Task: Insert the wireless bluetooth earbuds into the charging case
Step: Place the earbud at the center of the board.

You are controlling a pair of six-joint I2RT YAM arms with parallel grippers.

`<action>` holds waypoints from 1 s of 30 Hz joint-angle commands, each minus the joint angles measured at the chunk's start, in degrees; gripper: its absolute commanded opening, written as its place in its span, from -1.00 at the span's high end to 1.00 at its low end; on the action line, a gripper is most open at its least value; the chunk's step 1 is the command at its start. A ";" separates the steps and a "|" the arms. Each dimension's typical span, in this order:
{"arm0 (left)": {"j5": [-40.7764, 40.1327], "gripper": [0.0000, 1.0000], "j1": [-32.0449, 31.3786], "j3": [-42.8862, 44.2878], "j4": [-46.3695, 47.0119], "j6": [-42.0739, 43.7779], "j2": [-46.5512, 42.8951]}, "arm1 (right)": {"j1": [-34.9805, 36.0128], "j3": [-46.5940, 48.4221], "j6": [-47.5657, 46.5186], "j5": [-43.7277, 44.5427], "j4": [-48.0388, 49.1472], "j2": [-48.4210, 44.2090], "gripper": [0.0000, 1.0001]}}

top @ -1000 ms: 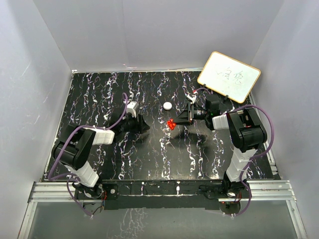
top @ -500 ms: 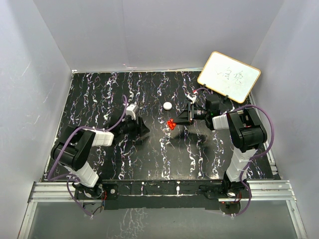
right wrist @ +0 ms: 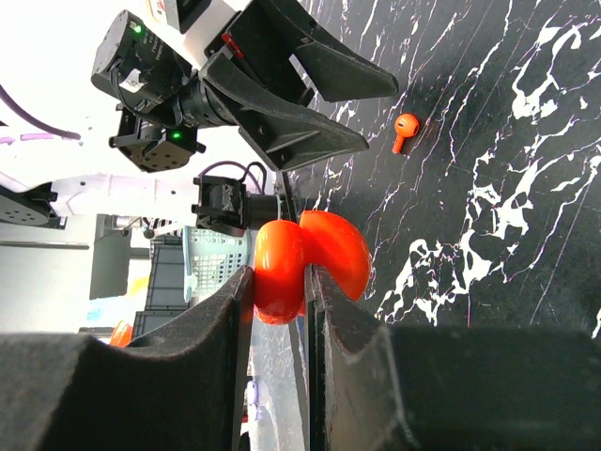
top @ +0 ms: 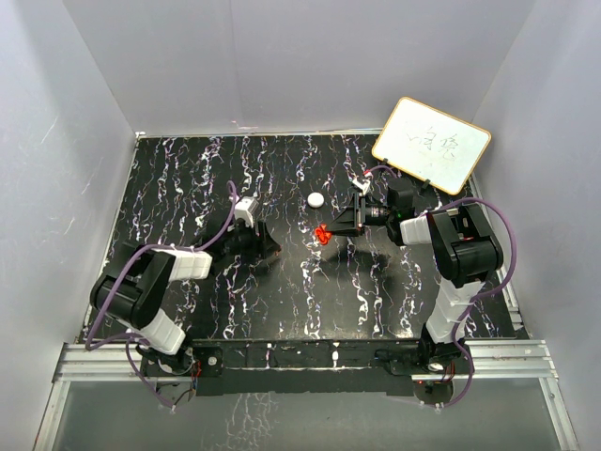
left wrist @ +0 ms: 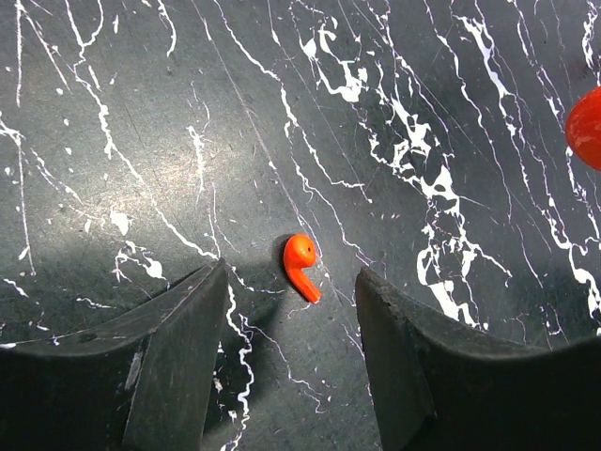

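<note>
Earbud [left wrist: 301,266], orange, lies flat on the marbled table [left wrist: 188,141], squarely between my left pincer's [left wrist: 291,274] spread fingers, and neither finger touches it. My right pincer [right wrist: 280,282] is clamped on one half of the open red charging case [right wrist: 329,246], off to the side. I should sink straight down, centre on the bulb rather than the thin stem, and close gently so it doesn't squirt free.

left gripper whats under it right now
One red earbud lies on the black marbled table, between the open fingers of the left gripper, touching neither. The table right beneath the fingers is covered by them.
</note>
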 commanded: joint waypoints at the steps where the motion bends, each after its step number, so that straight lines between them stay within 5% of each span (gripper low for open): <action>1: -1.76 -0.08 0.38 0.25 -2.17 0.17 -4.69 | -0.34 0.98 -0.10 -0.37 3.00 -1.68 1.00; 8: -6.30 0.02 -0.23 -0.58 -6.31 0.96 -9.05 | -0.43 1.14 -0.07 -0.23 3.01 -1.52 1.00; 17: -21.83 0.09 -10.08 3.13 -14.79 0.77 -7.80 | -0.36 1.04 0.03 0.00 2.96 -1.97 1.00; 30: -28.37 0.10 -13.14 5.77 -17.37 -0.20 -3.42 | -0.52 0.69 -0.08 -0.06 3.09 -2.15 1.00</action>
